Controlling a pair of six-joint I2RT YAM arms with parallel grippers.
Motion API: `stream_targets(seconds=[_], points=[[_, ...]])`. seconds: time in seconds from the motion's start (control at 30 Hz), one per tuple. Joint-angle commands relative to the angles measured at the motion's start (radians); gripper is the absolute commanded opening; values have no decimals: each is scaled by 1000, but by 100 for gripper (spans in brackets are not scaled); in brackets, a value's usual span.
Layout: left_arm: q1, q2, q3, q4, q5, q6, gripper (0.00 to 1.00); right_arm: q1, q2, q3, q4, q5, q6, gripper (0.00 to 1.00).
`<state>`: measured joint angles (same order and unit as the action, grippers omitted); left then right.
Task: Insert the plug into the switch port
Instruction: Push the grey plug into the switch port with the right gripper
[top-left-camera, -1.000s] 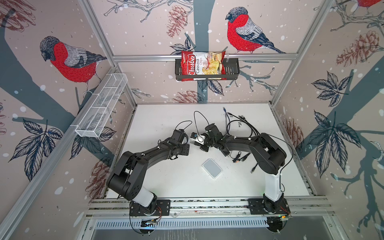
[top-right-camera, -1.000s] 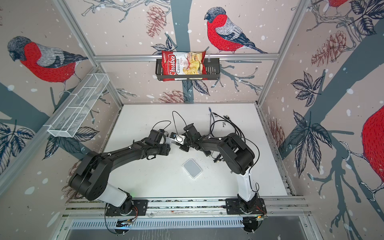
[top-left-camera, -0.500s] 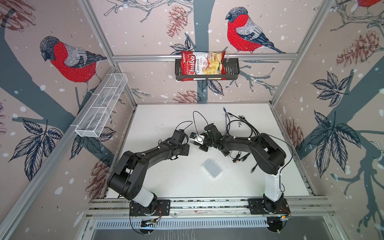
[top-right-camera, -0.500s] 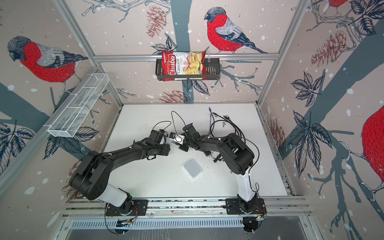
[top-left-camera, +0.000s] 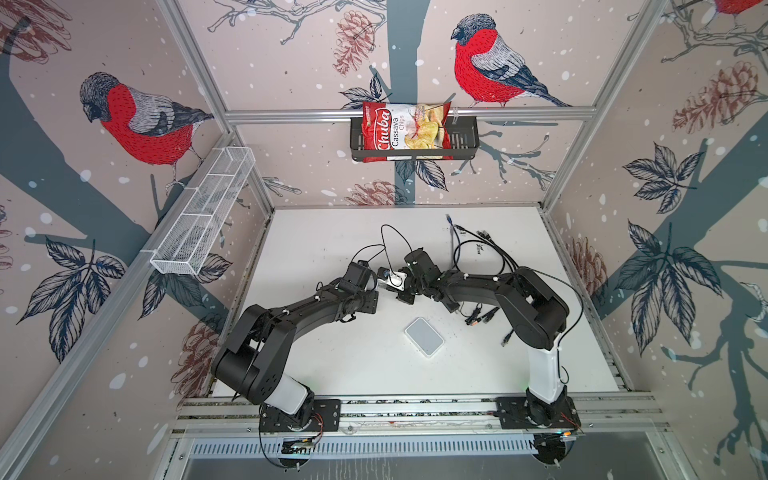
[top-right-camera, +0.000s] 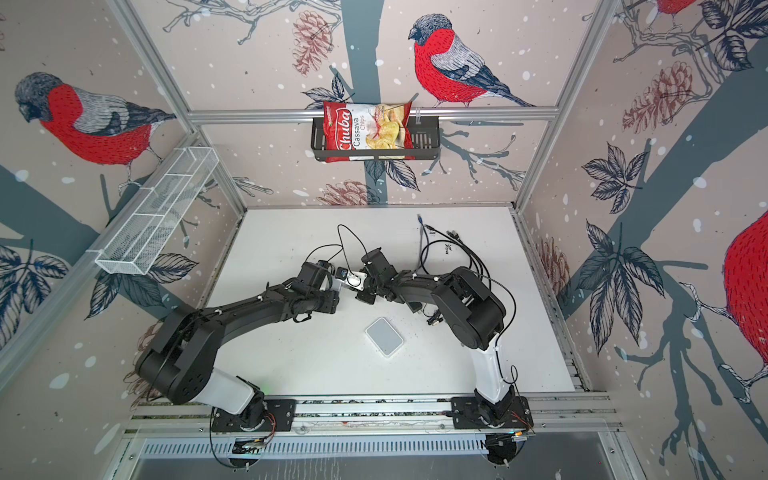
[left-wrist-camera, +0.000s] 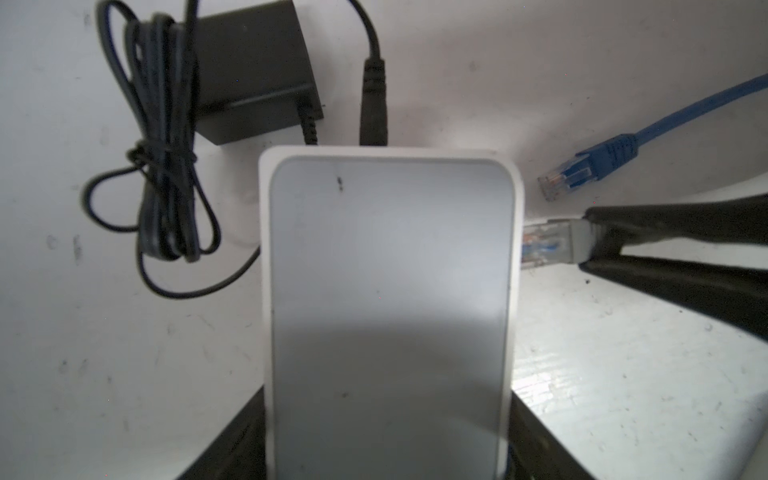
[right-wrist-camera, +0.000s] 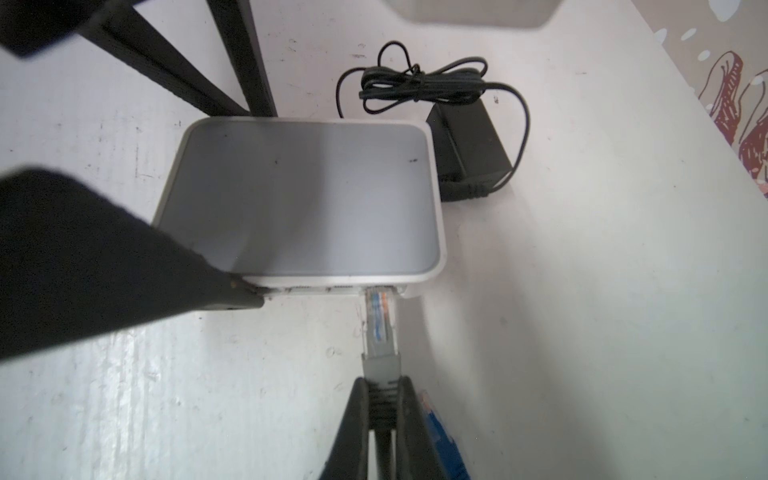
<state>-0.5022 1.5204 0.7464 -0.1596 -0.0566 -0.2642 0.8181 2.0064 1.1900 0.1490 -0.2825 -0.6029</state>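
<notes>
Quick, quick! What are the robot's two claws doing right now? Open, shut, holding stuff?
Left gripper: closed around the white switch, holding it.
Right gripper: shut on the grey plug, its tip at the switch's edge.

chips bag (top-left-camera: 405, 131), pwr adapter (left-wrist-camera: 249, 70), blue cable (left-wrist-camera: 606, 153)

The switch (left-wrist-camera: 390, 291) has a smooth, satin grey plastic top inside a glossier white plastic rim. The plug (right-wrist-camera: 379, 324) at the switch's edge is clear, shiny plastic with a dull grey, rubbery-looking boot. Next to the switch, the power adapter (left-wrist-camera: 249, 70) is matt black plastic and the cable (left-wrist-camera: 615, 149) has a smooth blue plastic sheath, while the table (right-wrist-camera: 582, 332) under the switch is a matt white board, scuffed and speckled with dark marks.
</notes>
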Motion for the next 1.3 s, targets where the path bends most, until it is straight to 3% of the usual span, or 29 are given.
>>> stream_targets(seconds=[0.0, 0.43, 1.17, 1.27], points=[[-14, -11, -5, 77, 150, 63, 55, 6, -9, 6, 126, 13, 19, 0], [-18, -7, -18, 97, 153, 49, 54, 26, -40, 9, 143, 12, 8, 0], [-111, -75, -46, 237, 350, 131, 54, 62, -38, -39, 414, -100, 80, 0], [-110, -75, -49, 240, 313, 108, 54, 63, -31, -27, 406, -96, 78, 0]])
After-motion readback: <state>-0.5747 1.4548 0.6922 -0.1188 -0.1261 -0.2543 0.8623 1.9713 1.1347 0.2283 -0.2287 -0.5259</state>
